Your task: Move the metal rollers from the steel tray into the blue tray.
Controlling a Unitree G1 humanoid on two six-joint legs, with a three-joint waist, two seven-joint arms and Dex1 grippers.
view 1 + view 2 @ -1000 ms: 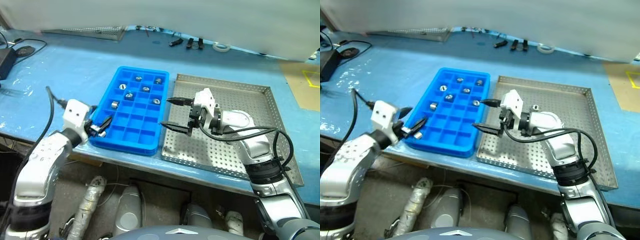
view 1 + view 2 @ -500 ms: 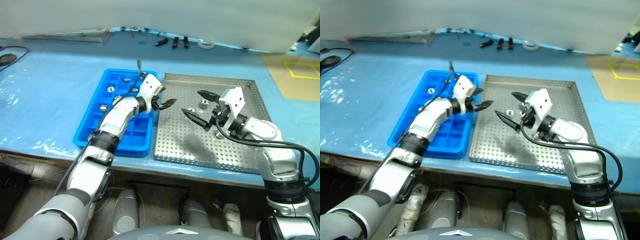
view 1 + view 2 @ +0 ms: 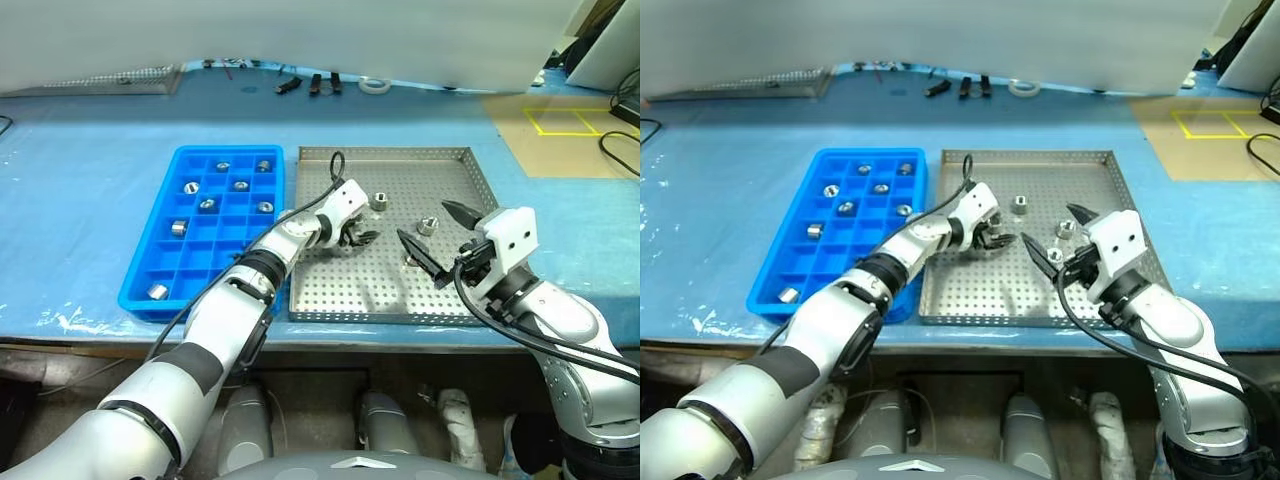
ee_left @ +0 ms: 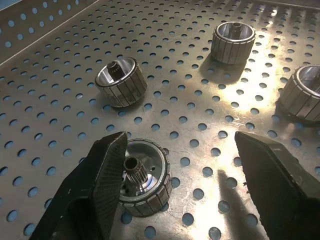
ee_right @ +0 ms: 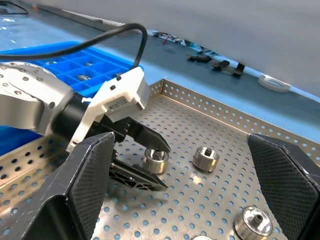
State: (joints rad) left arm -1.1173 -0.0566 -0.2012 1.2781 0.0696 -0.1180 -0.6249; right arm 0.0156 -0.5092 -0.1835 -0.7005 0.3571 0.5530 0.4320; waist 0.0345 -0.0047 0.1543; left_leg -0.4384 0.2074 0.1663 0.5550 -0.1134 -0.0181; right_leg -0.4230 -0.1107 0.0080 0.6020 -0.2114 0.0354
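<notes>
- Left gripper (image 4: 182, 185): fingers parted, holding nothing; low over the steel tray (image 3: 455, 300), one finger (image 4: 97, 182) just beside a metal roller (image 4: 142, 177), the other well clear. Placed, by judgement, to straddle that roller for a pick.
- Right gripper (image 3: 433, 232): spread wide, empty; hangs over the tray's right part, apparently kept aside so the left arm has room.
- Metal rollers, unmoved: four on the perforated floor, near the left gripper, including one (image 4: 121, 81) beyond its fingers and one (image 3: 379, 201) toward the far rim.
- Metal rollers, delivered: eight in the blue tray (image 3: 140, 265), one per compartment, e.g. (image 3: 158, 291).
- Blue tray: beside the steel tray's left rim, short carry.
</notes>
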